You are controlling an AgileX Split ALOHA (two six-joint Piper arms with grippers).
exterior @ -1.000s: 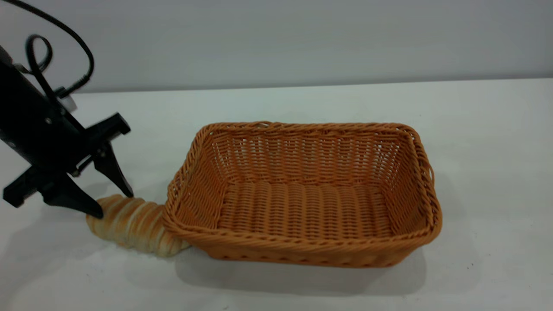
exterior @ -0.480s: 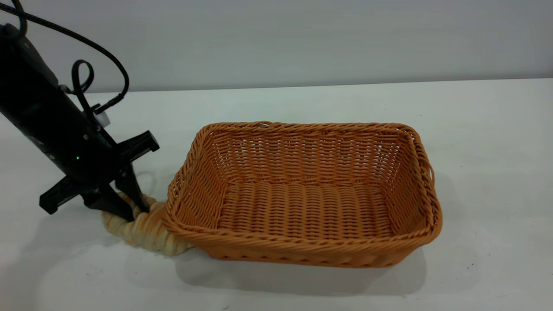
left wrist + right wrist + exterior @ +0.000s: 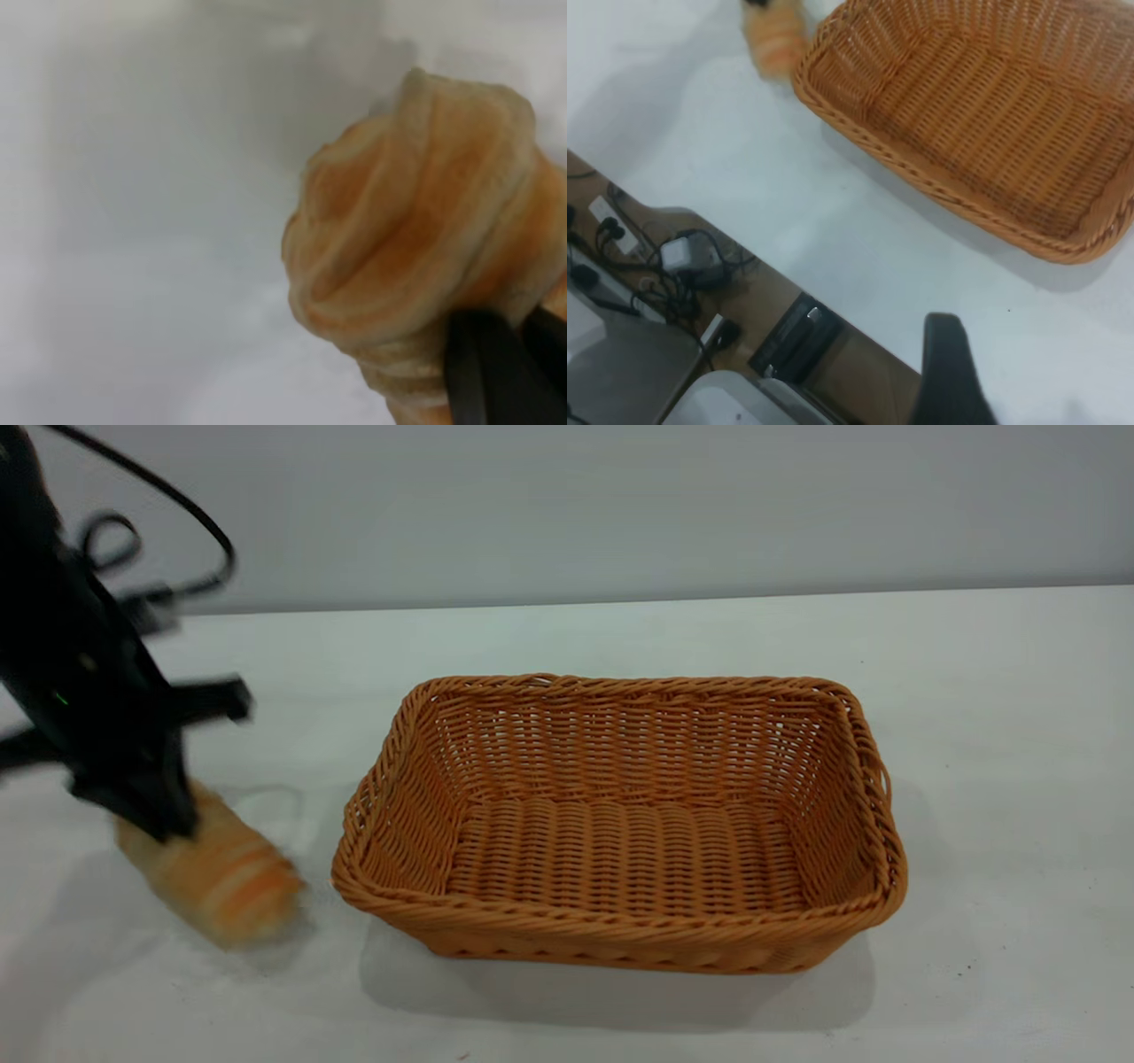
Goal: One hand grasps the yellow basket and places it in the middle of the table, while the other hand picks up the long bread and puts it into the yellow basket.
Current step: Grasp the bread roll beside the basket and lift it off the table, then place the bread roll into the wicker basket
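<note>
Exterior view: the left gripper (image 3: 164,815) sits at the left edge of the frame, its jaws closed on the upper end of the long bread (image 3: 217,872). The loaf tilts down toward the lower right, its lower end close to the worktop (image 3: 992,717); whether it touches cannot be told. It is just beside the lower-left corner of the yellow basket (image 3: 620,930) with a small gap between them. The basket stands upright in the middle of the frame.

In the left wrist view the long bread (image 3: 425,257) fills the right half of the frame, one dark finger (image 3: 487,372) pressed against it at the lower right.

In the right wrist view the yellow basket (image 3: 921,168) occupies the upper right, the long bread (image 3: 775,40) at the top beside its corner. The right gripper's dark finger (image 3: 948,376) shows at the bottom edge; I cannot tell how its jaws stand.
</note>
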